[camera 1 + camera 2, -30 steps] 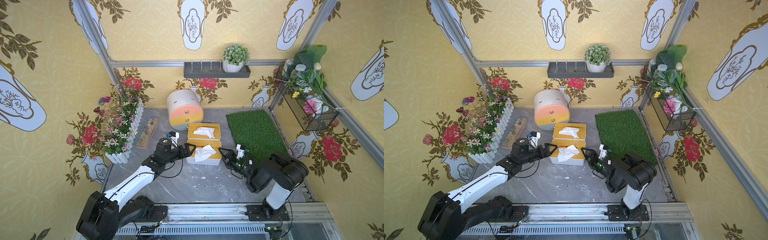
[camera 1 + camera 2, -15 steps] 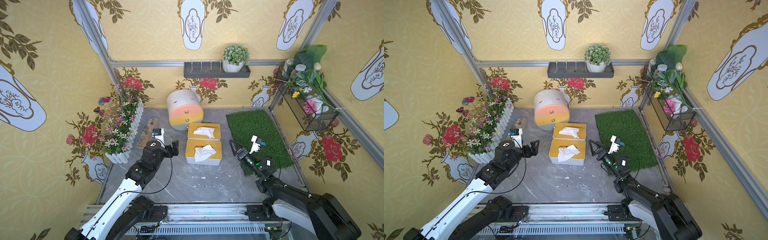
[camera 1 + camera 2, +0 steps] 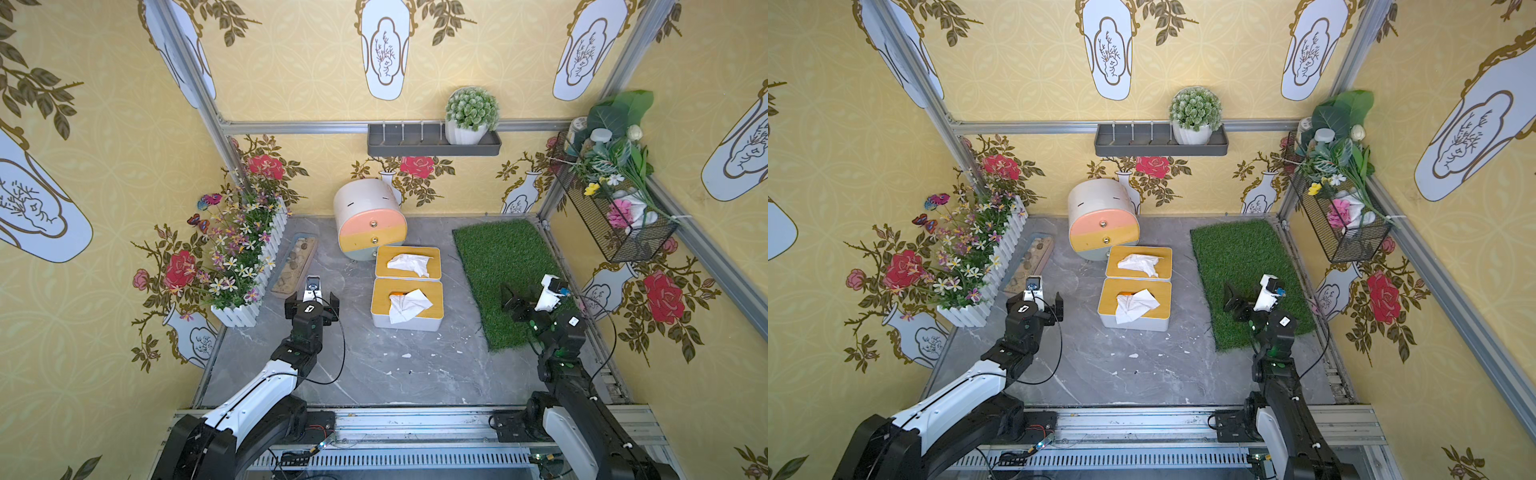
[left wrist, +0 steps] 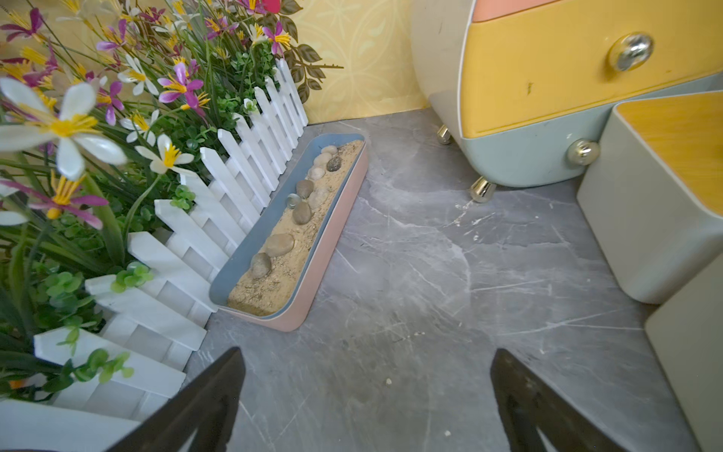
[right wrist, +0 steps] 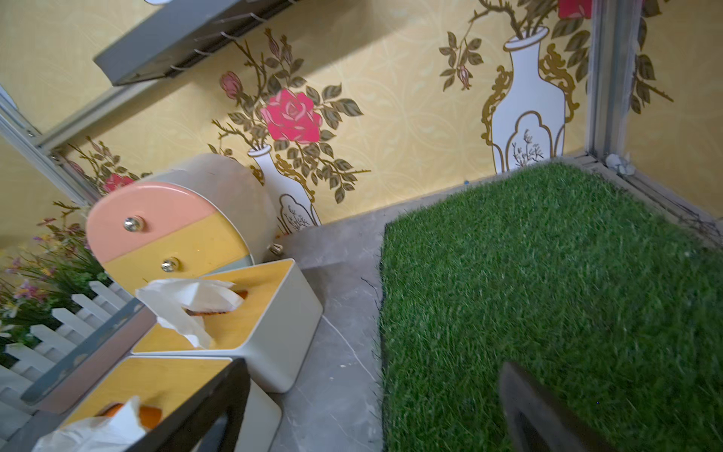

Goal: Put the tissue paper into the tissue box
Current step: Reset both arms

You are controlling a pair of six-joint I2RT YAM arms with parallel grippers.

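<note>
Counting from above, you have two white rectangular tissue boxes with yellow wood-look lids, set end to end on the grey marbled floor point(image 3: 374, 374). The nearer box point(image 3: 432, 291) has one crumpled white tissue paper point(image 3: 405, 305) poking out of its slot and draped over the lid. The farther box point(image 3: 434, 259), just in front of the one round three-drawer cabinet point(image 3: 365, 208), carries a second white tissue point(image 3: 409, 264) the same way. Both tissues are part in, part out.

Each of your two grippers is spread wide and holds nothing. The left gripper point(image 3: 312, 297) hovers over bare floor between the nearer box and the single pink-sided tray of sand and pebbles point(image 4: 330, 235); its two black fingers point(image 4: 211, 395) stand well apart in the left wrist view. The right gripper point(image 3: 1235, 301) hangs over the near part of the one green artificial-grass mat point(image 3: 507, 257), beside the nearer box but clear of it.

Around the edges you have one white picket planter of flowers point(image 3: 266, 257), one grey wall shelf point(image 3: 399, 147) bearing one potted plant point(image 3: 471, 110), and one black wire basket point(image 3: 615, 232) on the right wall.
</note>
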